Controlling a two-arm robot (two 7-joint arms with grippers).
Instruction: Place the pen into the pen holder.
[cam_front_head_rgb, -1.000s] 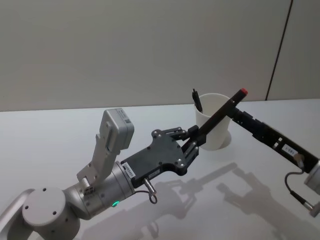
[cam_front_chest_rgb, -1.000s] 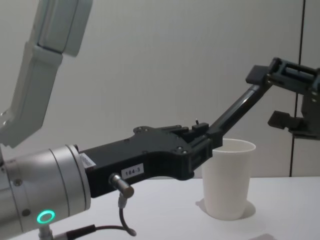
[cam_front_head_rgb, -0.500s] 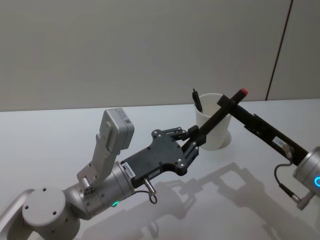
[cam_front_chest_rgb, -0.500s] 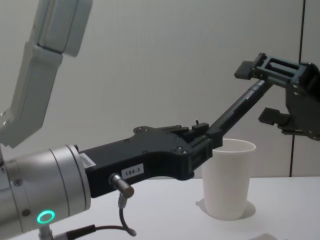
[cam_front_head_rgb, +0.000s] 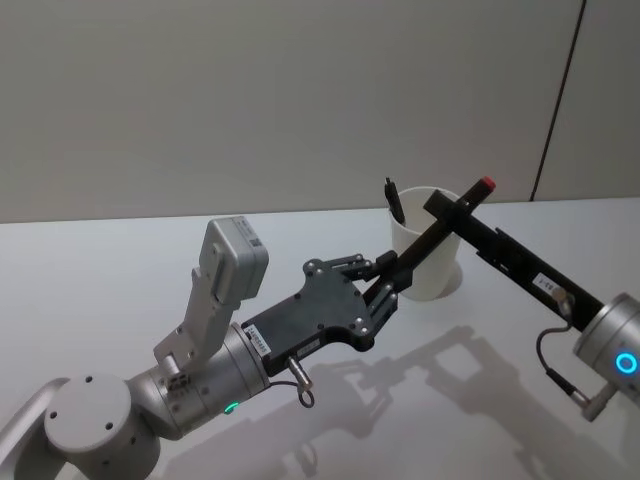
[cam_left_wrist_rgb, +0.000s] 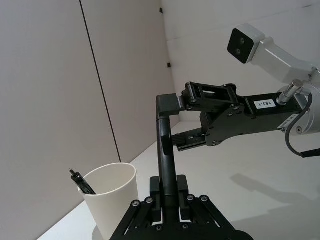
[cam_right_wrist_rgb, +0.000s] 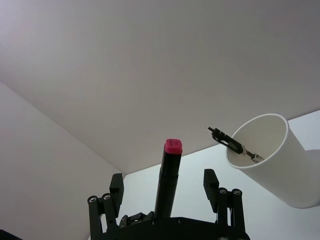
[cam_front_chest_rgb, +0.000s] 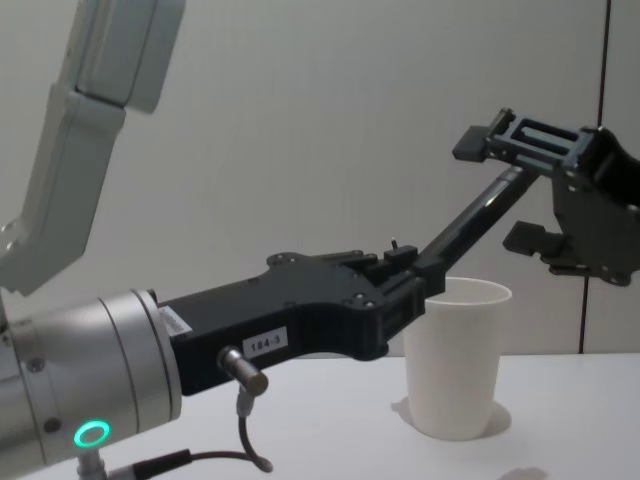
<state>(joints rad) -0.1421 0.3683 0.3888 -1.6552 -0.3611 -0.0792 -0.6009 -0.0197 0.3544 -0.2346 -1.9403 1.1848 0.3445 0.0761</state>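
One handover seems underway over the tabletop (cam_front_head_rgb: 100, 270). The left gripper's (cam_front_head_rgb: 385, 282) fingers pinch the lower end while the right gripper's (cam_right_wrist_rgb: 164, 180) fingers stand spread around the red-capped top, ready to close. Beside the pen holder's (cam_front_head_rgb: 440, 275) rim, the pen (cam_front_head_rgb: 430, 238) slants upward, not yet inside.

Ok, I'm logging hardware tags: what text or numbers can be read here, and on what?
"184-3": white label on the left gripper, chest view.
"183-1": white label on the right gripper, left wrist view.
Head view tags on both grippers: too small to read.
Cup and pen: no readable text.
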